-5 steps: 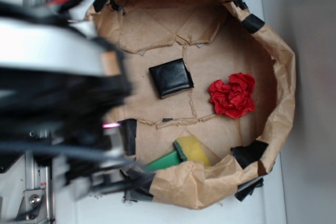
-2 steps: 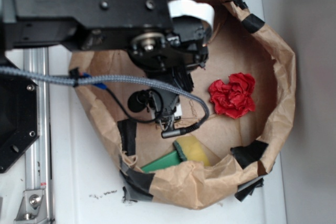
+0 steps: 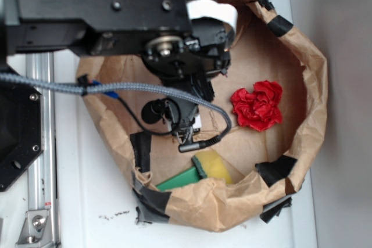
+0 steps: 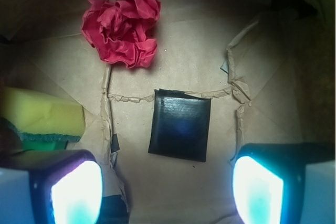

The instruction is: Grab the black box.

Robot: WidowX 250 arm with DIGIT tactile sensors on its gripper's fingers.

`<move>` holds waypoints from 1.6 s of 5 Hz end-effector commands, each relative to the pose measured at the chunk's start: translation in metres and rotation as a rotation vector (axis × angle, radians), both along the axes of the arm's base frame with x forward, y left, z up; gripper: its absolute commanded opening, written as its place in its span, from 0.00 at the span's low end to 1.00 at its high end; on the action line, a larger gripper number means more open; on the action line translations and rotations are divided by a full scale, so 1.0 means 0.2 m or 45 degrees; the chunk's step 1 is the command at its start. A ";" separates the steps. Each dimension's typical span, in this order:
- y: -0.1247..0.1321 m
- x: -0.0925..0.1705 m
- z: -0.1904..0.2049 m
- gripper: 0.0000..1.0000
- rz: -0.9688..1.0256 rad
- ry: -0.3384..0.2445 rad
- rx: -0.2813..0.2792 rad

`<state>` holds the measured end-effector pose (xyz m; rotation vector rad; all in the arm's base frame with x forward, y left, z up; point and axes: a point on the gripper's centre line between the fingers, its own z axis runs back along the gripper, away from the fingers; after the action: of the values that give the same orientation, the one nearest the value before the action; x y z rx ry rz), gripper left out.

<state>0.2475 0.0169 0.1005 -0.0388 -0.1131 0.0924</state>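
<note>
Arm (image 3: 116, 21) unmoved; black box (image 4: 180, 124) centred between spread tool (image 4: 168, 187) fingers.

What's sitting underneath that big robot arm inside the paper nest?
The wrist view shows the black box lying flat on the brown paper, between the open gripper's jaws and untouched. From the exterior view the arm covers it completely; only the red crumpled paper and sponge show.

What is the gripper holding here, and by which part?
Nothing. The gripper is open above the flat square glossy black box, which lies untouched on the brown paper between its fingers.
</note>
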 end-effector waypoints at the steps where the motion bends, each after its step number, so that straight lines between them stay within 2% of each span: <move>1: 0.05 0.08 -0.30 1.00 0.018 0.030 0.076; 2: -0.04 0.12 -0.39 1.00 -0.061 0.019 0.002; 3: -0.07 0.16 -0.47 0.00 -0.033 0.055 -0.011; 4: -0.02 0.17 -0.39 0.00 -0.008 0.056 0.077; 5: 0.04 0.12 -0.13 0.00 -0.053 -0.113 0.097; 6: 0.07 0.02 0.11 0.00 -0.092 -0.236 0.041; 7: 0.07 -0.03 0.36 0.00 -0.104 -0.261 0.007; 8: 0.07 -0.03 0.52 0.00 -0.083 -0.214 0.001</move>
<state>0.2406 0.0255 0.1934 -0.0563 -0.2387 0.0015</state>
